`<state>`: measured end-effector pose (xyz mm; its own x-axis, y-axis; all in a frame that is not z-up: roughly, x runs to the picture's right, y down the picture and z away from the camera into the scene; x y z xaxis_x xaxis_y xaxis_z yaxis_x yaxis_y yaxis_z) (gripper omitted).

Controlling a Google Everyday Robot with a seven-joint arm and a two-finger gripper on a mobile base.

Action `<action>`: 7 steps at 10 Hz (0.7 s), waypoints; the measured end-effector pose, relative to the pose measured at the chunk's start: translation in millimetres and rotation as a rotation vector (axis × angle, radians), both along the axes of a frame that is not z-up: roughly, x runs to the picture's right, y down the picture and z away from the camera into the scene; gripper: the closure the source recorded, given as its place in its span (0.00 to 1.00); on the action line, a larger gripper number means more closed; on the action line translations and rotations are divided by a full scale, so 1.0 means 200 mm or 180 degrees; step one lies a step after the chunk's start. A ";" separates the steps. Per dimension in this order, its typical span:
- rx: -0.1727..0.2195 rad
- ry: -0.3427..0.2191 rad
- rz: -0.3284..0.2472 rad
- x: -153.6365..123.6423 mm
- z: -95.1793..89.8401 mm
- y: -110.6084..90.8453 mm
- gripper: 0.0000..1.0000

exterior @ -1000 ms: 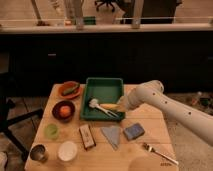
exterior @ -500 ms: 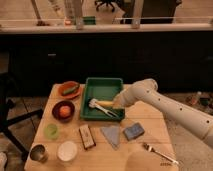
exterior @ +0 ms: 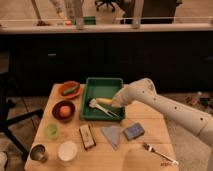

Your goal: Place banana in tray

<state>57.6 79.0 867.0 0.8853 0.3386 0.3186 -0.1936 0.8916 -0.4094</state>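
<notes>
Where the white arm reaches in from the right of the camera view, you see its gripper [exterior: 113, 103] lowered inside the green tray [exterior: 103, 83], over the tray's right half. You cannot see how the fingers are set, since the wrist blocks them. Just left of the gripper, the banana [exterior: 104, 101] is held above the tray floor, its near end meeting the gripper. Further left of the banana, a white-headed brush [exterior: 93, 103] rests in the tray, its thin handle running toward the front rim.

Outside the tray, well left of the gripper, you find an orange plate [exterior: 69, 89] holding a green item, and a dark red bowl [exterior: 63, 110] holding an orange fruit. Nearer the table's front edge sit a green cup [exterior: 51, 131], a metal cup [exterior: 38, 152], a white bowl [exterior: 67, 150], a dark snack bar [exterior: 87, 136], a grey cloth [exterior: 112, 135], a blue sponge [exterior: 133, 131] and a fork [exterior: 159, 153]. No writing on any item can be read.
</notes>
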 end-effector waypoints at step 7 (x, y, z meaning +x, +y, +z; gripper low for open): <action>-0.0031 0.0278 0.0351 -0.03 0.11 -0.10 1.00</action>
